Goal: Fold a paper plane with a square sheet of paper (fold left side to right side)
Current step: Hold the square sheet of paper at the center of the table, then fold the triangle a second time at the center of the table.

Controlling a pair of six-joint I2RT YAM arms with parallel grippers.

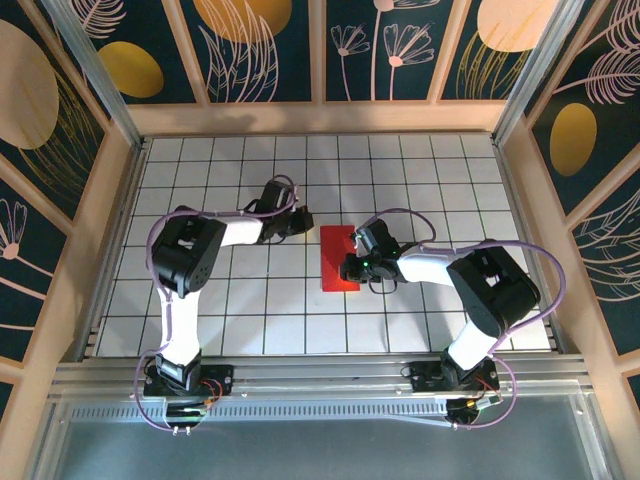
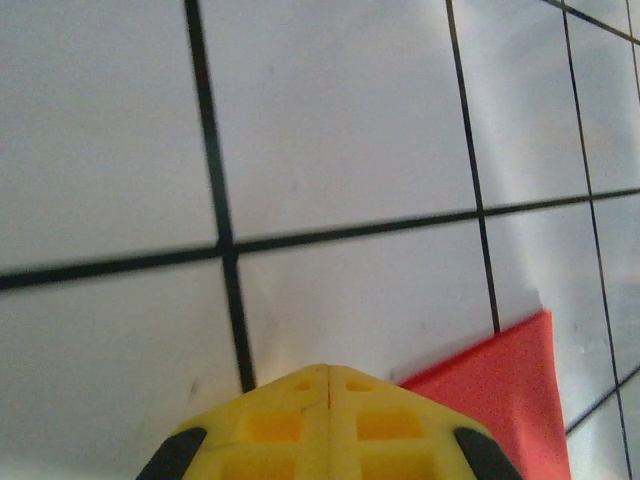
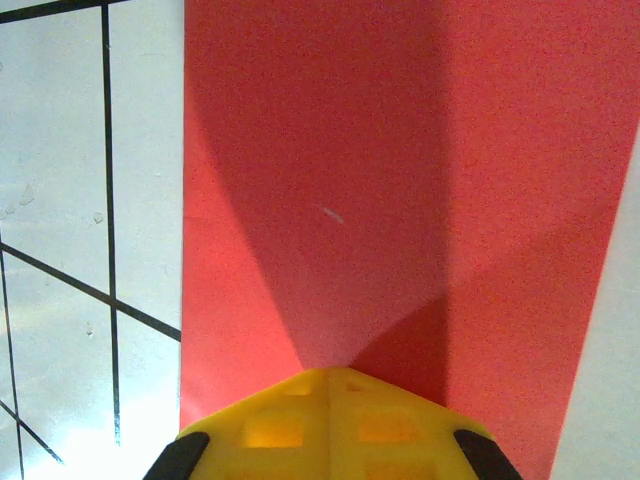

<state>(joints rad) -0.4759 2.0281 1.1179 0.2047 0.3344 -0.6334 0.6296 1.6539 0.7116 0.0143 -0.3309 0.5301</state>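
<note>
1. The bench [image 1: 280, 320] is white, with black lines that make a grid of squares; walls [image 1: 250, 40] painted with flowers and leaves stand around it.
2. The red sheet of paper [image 1: 330, 262] lies flat near the middle of the bench; from above it is a tall thin shape, longer than it is wide, with straight edges.
3. The left pincer [image 1: 298, 221] is just beside the far left corner of the sheet of paper, over a bare white square; it is not on the red part.
4. In the left wrist view, the left pincer [image 2: 328, 380] has its two yellow fingers [image 2: 270, 428] pressed tight together with no gap; nothing is between them; one red corner of the sheet of paper [image 2: 500, 395] pokes in at the lower right, near the tip but apart from it.
5. From above, the right pincer [image 1: 348, 266] is over the right side of the sheet of paper, about halfway along it.
6. In the right wrist view, the right pincer [image 3: 330, 380] is squeezed closed too; its yellow fingers [image 3: 395, 428] touch each other and hold nothing.
7. Its tip points down at the sheet of paper [image 3: 320, 150]; its dark shadow runs right up to the tip, so it looks to be resting on the red; I cannot tell how hard it presses.
8. In that view, white squares show beside the left edge of the sheet of paper; a thin strip of white bench shows past its right edge.
</note>
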